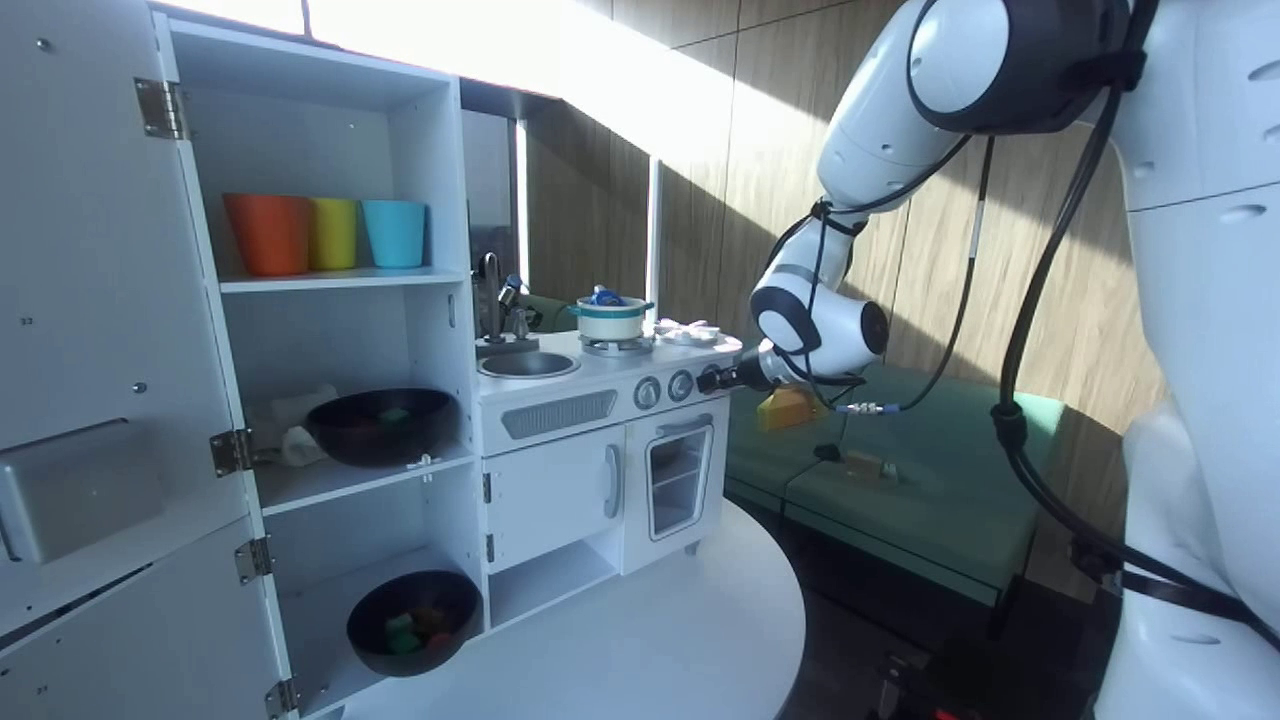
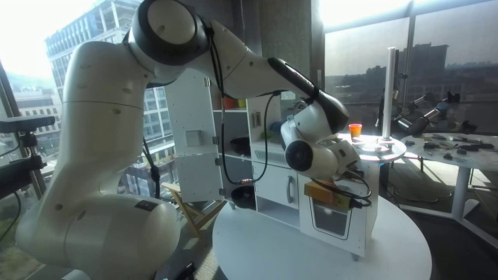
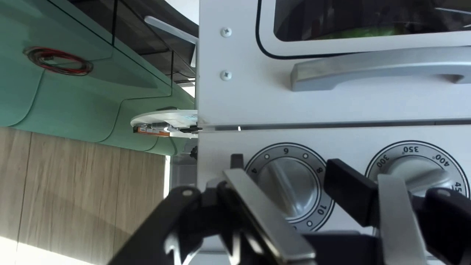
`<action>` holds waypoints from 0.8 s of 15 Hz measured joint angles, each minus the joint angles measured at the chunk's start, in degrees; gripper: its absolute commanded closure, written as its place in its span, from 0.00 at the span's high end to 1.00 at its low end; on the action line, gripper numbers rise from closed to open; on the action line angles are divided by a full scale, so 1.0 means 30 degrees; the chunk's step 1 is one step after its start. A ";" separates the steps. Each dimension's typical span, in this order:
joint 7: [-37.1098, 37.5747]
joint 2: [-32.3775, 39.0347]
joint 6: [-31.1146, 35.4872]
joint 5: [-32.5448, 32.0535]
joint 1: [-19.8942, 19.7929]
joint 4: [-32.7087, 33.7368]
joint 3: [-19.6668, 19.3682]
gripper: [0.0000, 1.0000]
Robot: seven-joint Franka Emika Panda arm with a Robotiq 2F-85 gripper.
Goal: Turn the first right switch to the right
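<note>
Fingers [image 3: 351, 193] stand well apart in the wrist view, one on each side of the end knob [image 3: 289, 186], holding nothing; whether either one touches it cannot be told. That knob is the rightmost on the front of a white toy kitchen [image 1: 560, 480], and its raised ridge lies at a slant within a dial [image 3: 286, 151] marked 4, 6, 8 and 10, the figures upside down here. Just beside it is a second knob [image 3: 423, 165] with 350 and 400 on its ring, partly covered by one finger. A silver handle [image 3: 371, 65] runs between the knobs and the oven window [image 3: 320, 18]. In an exterior view the arm [image 1: 880, 150] comes in from the right of the picture, its tip overlapping the end knob. Near a round sink [image 1: 528, 364], a pot [image 1: 612, 322] with something blue on top stands on a burner [image 1: 617, 349]. An orange cup [image 1: 268, 235], a yellow cup [image 1: 333, 235] and a blue cup [image 1: 394, 235] stand on a shelf [image 1: 345, 284]; a dark bowl [image 1: 385, 447] sits one level down and a lower bowl [image 1: 410, 662], with coloured pieces [image 1: 415, 628] inside, rests beneath that. A round table [image 1: 650, 640] carries the kitchen in both exterior views.
</note>
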 measured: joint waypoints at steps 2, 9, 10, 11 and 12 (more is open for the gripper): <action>0.0009 0.0031 -0.0063 -0.0010 0.0601 -0.0089 -0.0597 0.19; 0.1074 0.0277 -0.1179 -0.0010 0.1715 -0.0581 -0.1875 0.22; 0.1306 0.0252 -0.1413 -0.0010 0.1702 -0.0679 -0.1898 0.22; 0.1521 0.0225 -0.1639 -0.0009 0.1686 -0.0774 -0.1919 0.22; 0.1696 0.0203 -0.1870 -0.0009 0.1660 -0.0869 -0.1947 0.22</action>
